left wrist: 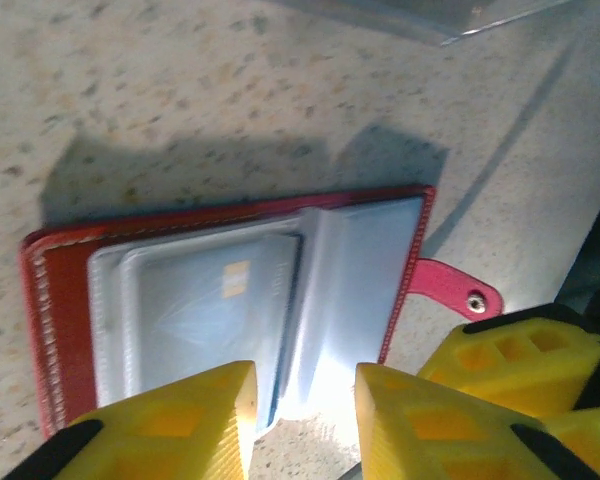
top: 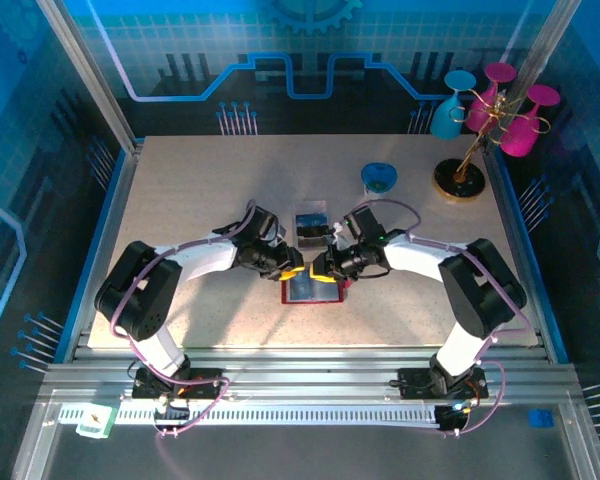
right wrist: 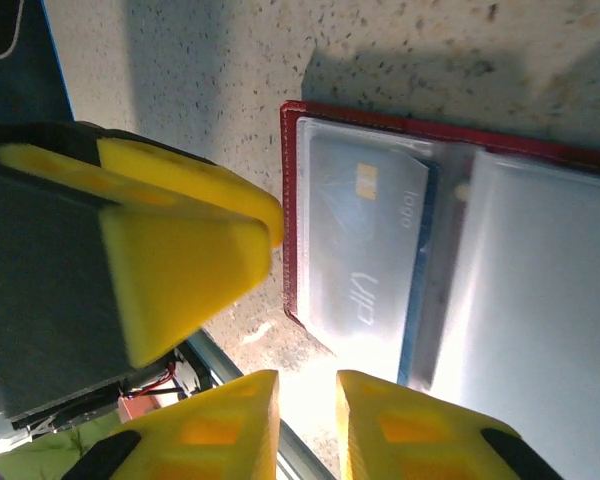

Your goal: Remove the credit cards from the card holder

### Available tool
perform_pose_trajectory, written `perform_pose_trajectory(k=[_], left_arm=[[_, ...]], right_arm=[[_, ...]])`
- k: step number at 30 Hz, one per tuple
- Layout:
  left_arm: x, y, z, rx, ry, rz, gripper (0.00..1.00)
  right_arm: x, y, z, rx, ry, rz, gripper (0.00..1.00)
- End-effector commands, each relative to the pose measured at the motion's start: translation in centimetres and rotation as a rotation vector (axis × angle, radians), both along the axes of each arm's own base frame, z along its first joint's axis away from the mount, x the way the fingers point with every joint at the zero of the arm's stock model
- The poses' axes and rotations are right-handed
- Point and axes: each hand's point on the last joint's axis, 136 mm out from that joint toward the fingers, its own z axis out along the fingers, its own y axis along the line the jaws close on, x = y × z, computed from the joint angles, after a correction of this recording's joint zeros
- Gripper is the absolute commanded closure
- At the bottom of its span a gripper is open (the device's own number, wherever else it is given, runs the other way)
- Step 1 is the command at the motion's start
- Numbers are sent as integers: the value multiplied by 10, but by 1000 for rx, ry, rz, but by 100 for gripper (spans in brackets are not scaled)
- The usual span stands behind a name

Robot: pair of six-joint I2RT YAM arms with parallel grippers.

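stage: early, I judge | card holder (top: pixel 312 290) open flat on bench (top: pixel 180 200), between both claws | one credit card (right wrist: pixel 365 240) in its pocket, not yet pulled | left claw (left wrist: pixel 305 385) slightly apart at holder's edge | right claw (right wrist: pixel 308 385) narrowly apart, empty

Speckled beige table (top: pixel 180 200), aluminium rails round it. Far right: small blue bowl (top: pixel 378 177) near gold rack (top: pixel 458 180) on round black base, hung with cyan goblet (top: pixel 450 105) and two magenta goblets (top: pixel 528 120), bowls down. Mid-table: clear plastic tray (top: pixel 311 224). Blue circuit-print backdrop (top: pixel 300 60) behind.
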Motion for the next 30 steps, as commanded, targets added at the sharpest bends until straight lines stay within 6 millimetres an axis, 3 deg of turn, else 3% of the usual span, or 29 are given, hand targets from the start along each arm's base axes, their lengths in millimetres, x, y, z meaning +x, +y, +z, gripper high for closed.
perform_pose_trajectory(k=[1, 11, 19, 25, 30], left_arm=[[-11, 10, -6, 31, 19, 5, 75], [-19, 16, -24, 58, 58, 6, 82], [-21, 17, -27, 67, 70, 4, 82], [-21, 18, -28, 70, 77, 4, 82], [-20, 17, -24, 65, 68, 5, 81]], right_arm=[[0, 10, -2, 17, 16, 26, 80], [-10, 6, -37, -17, 90, 57, 84], [-12, -17, -71, -100, 124, 22, 84], [-9, -18, -73, -84, 127, 19, 84], [-1, -10, -48, -19, 93, 13, 84]])
